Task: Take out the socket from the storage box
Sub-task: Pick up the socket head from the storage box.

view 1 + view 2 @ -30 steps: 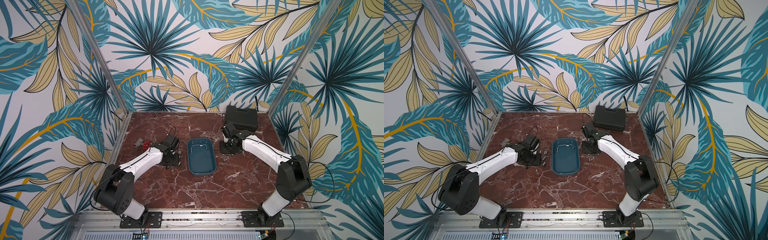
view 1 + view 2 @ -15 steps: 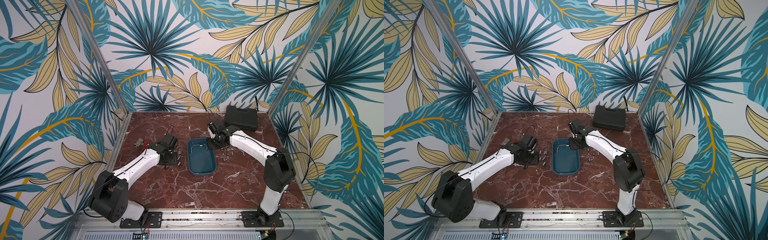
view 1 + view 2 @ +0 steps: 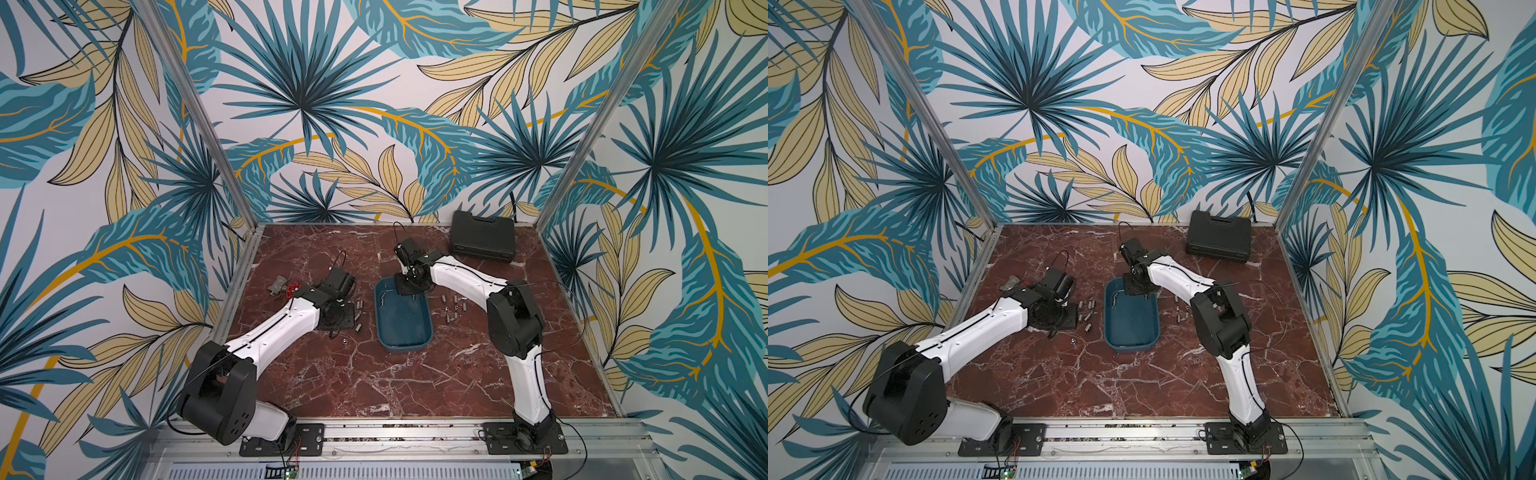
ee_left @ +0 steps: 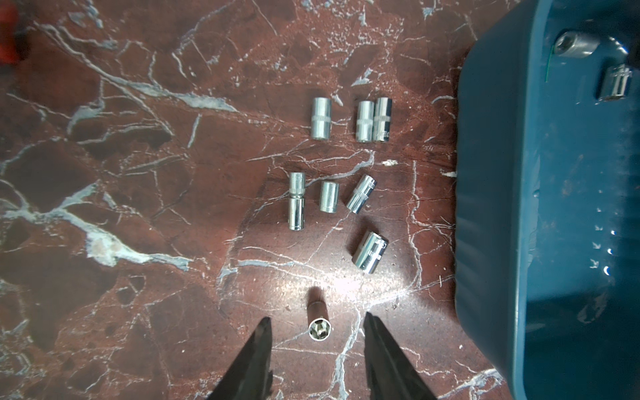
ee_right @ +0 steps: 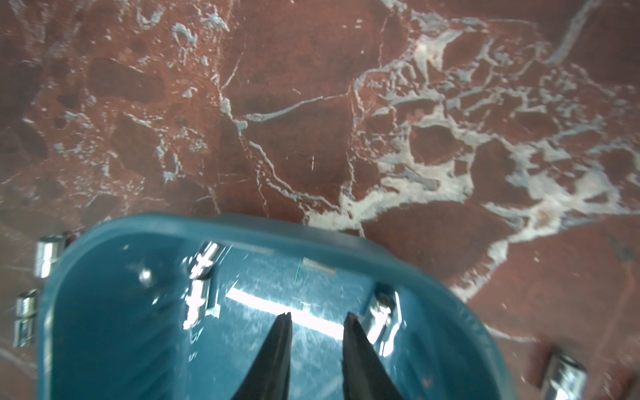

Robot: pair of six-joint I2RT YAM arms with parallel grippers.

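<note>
The teal storage box (image 3: pixel 403 332) (image 3: pixel 1133 332) lies mid-table. My right gripper (image 5: pixel 317 317) (image 3: pixel 409 286) hangs inside its far end, open by a narrow gap with nothing between the fingers. One socket (image 5: pixel 381 318) lies just beside a fingertip. Two more sockets (image 5: pixel 201 301) lie further along the box floor. The same box (image 4: pixel 491 207) borders the left wrist view, with two sockets (image 4: pixel 576 43) showing inside. My left gripper (image 4: pixel 317 316) is open over the table left of the box. A small socket (image 4: pixel 319 327) sits loose between its tips, untouched.
Several loose sockets (image 4: pixel 321 117) (image 3: pixel 359 307) lie on the marble left of the box. Several others (image 3: pixel 453 307) lie to its right. A black tool case (image 3: pixel 482 241) sits at the back right. A valve with a red handwheel (image 3: pixel 284 286) lies at the left edge.
My right arm swung left from the table beside the box to over the box's far end, and its jaws parted slightly. The left arm has barely moved.
</note>
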